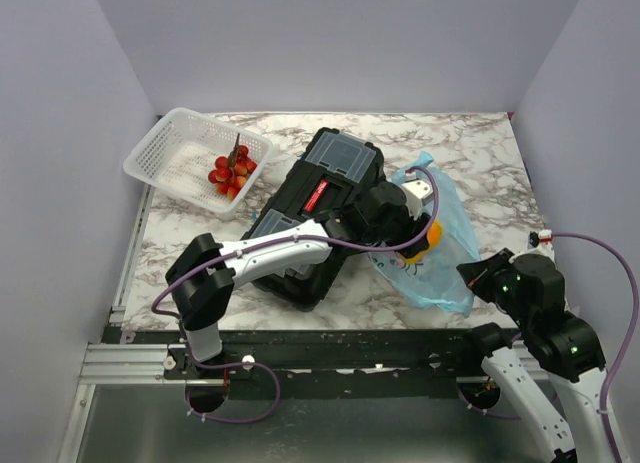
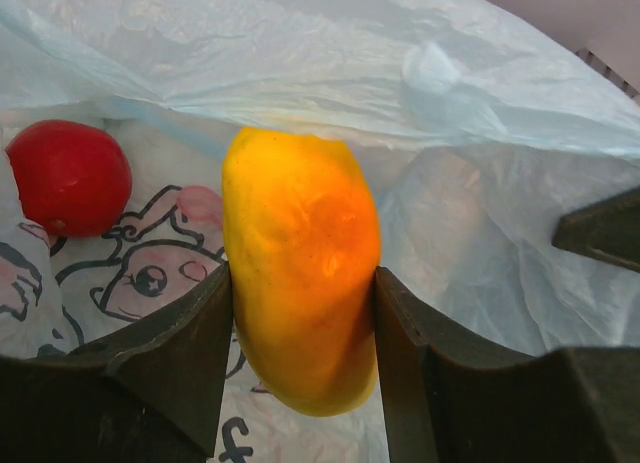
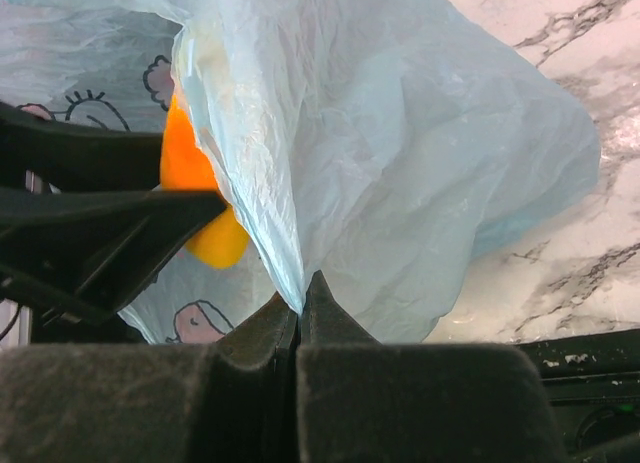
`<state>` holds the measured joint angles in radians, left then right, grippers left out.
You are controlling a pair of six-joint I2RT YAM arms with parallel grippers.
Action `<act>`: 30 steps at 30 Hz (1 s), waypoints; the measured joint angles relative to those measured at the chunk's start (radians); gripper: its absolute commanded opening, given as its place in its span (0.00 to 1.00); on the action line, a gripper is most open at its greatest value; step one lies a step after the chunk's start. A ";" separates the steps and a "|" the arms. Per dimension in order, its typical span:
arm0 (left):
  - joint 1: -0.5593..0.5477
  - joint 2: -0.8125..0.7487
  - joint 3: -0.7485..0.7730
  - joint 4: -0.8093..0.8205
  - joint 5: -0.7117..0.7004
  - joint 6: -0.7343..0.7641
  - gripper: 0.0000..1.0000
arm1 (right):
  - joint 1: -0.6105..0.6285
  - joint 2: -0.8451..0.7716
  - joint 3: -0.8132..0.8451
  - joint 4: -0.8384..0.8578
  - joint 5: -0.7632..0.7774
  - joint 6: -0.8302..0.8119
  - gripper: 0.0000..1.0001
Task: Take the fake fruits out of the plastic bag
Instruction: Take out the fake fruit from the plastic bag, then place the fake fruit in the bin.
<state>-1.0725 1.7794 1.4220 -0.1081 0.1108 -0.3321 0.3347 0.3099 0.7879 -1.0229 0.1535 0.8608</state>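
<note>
Left gripper [image 2: 302, 283] clamps the orange-yellow mango-like fruit [image 2: 298, 233] from both sides inside the plastic bag [image 3: 400, 163], toward the desk's near-right corner. Right gripper [image 3: 302, 301], pressed together, pinches the bag's film, probably anchoring it so the fruit pulls free. A red round fruit [image 2: 68, 178] lies inside; the grapes [image 1: 232, 171] sit in the basket [image 1: 160, 148] at the far-left corner.

Light-blue crinkly plastic bag [image 1: 450, 278] on tabletop [image 1: 480, 153], mouth open — orange-yellow mango [image 2: 300, 283] and red round fruit [image 2: 68, 178] inside; red grapes [image 1: 232, 170] in white basket [image 1: 160, 148].
</note>
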 measured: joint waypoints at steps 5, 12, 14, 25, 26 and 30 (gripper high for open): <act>0.000 -0.068 -0.023 -0.004 0.050 0.000 0.09 | 0.000 0.035 0.000 0.032 0.010 -0.018 0.01; 0.000 -0.146 -0.038 -0.014 0.116 0.010 0.02 | 0.000 0.096 0.000 0.088 0.014 -0.043 0.01; 0.000 -0.164 -0.045 -0.017 0.129 0.013 0.00 | 0.000 0.105 0.000 0.098 0.014 -0.051 0.01; 0.005 -0.315 -0.082 -0.057 0.147 0.067 0.00 | 0.000 0.105 0.001 0.105 0.045 -0.050 0.01; 0.011 -0.344 -0.092 -0.053 0.146 0.069 0.00 | 0.000 0.102 0.001 0.105 0.044 -0.050 0.01; 0.040 -0.428 -0.131 -0.040 0.144 0.053 0.00 | 0.000 0.109 0.001 0.108 0.044 -0.051 0.01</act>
<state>-1.0321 1.3510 1.2911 -0.1486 0.2546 -0.2787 0.3347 0.4187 0.7891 -0.9146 0.1974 0.8101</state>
